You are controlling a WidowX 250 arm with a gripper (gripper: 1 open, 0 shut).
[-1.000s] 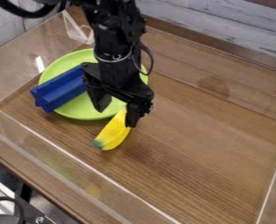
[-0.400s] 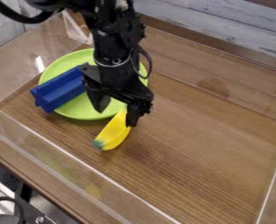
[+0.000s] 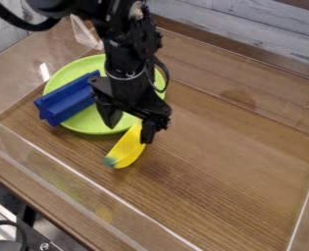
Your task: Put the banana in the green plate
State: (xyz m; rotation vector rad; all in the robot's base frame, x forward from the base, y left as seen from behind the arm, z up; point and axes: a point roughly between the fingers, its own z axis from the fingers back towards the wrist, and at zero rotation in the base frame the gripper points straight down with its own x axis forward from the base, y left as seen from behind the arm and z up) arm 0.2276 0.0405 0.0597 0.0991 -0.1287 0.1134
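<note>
A small yellow banana (image 3: pixel 126 150) with a greenish tip lies on the wooden table, just off the near right edge of the green plate (image 3: pixel 68 75). My gripper (image 3: pixel 128 122) hangs open directly over the banana's upper end, one black finger (image 3: pixel 107 114) toward the plate and the other (image 3: pixel 151 129) to the right, with nothing held between them. The arm hides the plate's right side.
A blue ridged block (image 3: pixel 63 99) rests across the plate's left rim. Clear plastic walls (image 3: pixel 65 186) ring the wooden table (image 3: pixel 235 127) at the front and left, and a grey panelled wall stands at the back.
The arm has shifted very slightly to the left and down over the banana. The banana and the blue block have not moved.
</note>
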